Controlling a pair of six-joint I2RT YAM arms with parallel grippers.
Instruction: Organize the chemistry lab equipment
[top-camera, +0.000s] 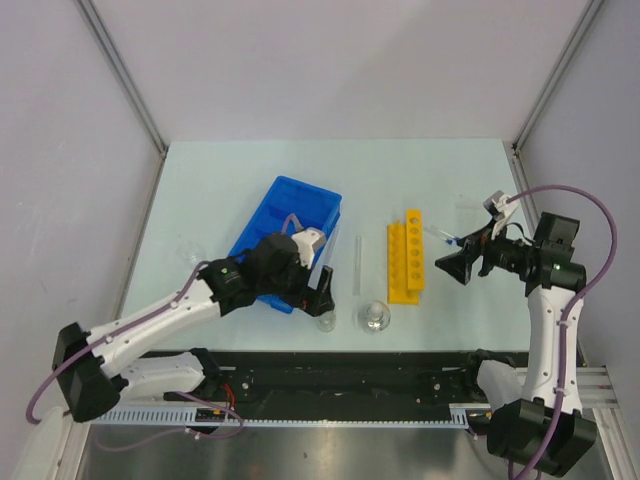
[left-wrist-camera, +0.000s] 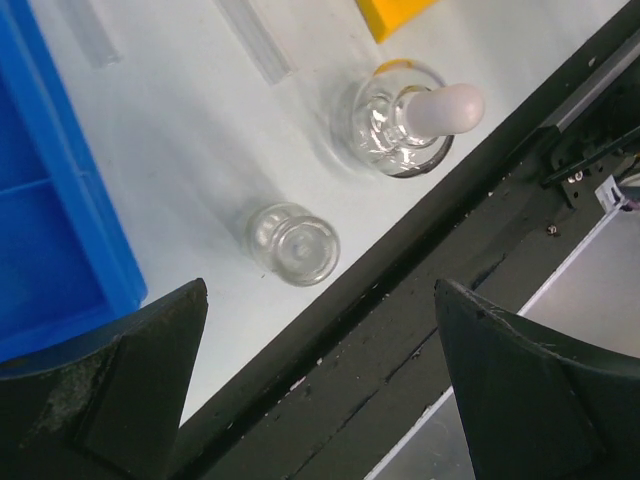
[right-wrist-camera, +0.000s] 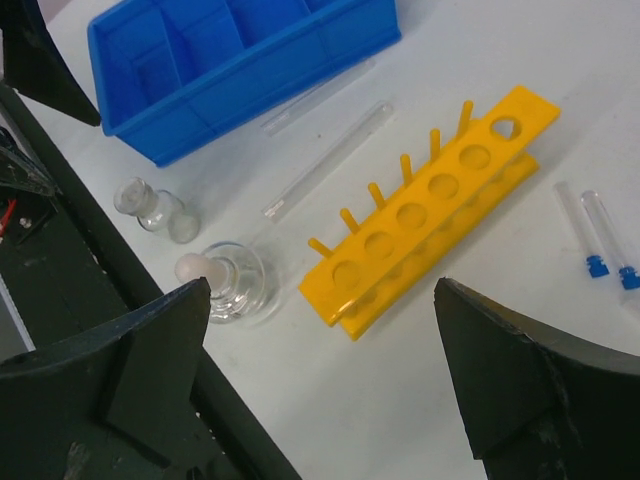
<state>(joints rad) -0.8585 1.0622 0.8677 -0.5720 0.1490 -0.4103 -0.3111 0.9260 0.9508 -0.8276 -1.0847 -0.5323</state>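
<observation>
Near edge: small flask (top-camera: 326, 320) stands upright on the table (top-camera: 200, 180), with a stoppered flask (top-camera: 374, 318) just to its right, the two apart. Left gripper (top-camera: 322, 290) hovers above the small flask, jaws spread wide, nothing between them. Next out, centre: one tube (top-camera: 357, 265) lies flat between tray and rack, touching neither. A second tube (right-wrist-camera: 310, 100) lies close along the tray's right wall. Rack (top-camera: 407, 257) lies right of the tube, long axis running near to far, every hole in view empty. Right gripper (top-camera: 455, 265) hangs just right of the rack, jaws wide apart, empty. Two blue-capped tubes (top-camera: 445, 238) lie loose on the table right of the rack, beside that gripper. Tray (top-camera: 290, 225) sits left of centre, angled, its near end hidden under the left arm; the compartments that show hold nothing. Slide not made out. Judgement: sorting barely begun. Nothing seen racked or binned; tubes and flasks all left to place. The small flask looks the likely first pick.
</observation>
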